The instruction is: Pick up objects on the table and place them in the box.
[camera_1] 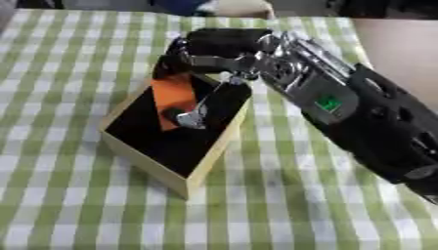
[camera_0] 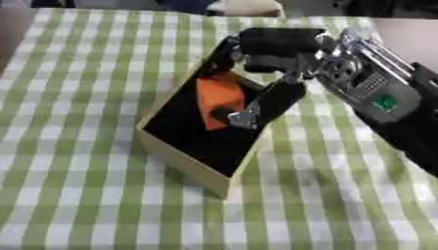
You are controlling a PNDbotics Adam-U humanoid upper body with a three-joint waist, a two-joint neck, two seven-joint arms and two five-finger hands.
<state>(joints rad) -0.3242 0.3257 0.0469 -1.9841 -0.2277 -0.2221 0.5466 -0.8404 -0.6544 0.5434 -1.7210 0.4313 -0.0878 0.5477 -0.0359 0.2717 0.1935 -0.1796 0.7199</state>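
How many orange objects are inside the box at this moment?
0. The right hand holds the orange object above the box. The hand covers part of the box, so more may be hidden.

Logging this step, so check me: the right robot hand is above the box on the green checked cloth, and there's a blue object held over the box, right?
Not quite: the object held over the box is orange, not blue, as the left eye view shows. The rest holds: the right robot hand is above the box on the green checked cloth.
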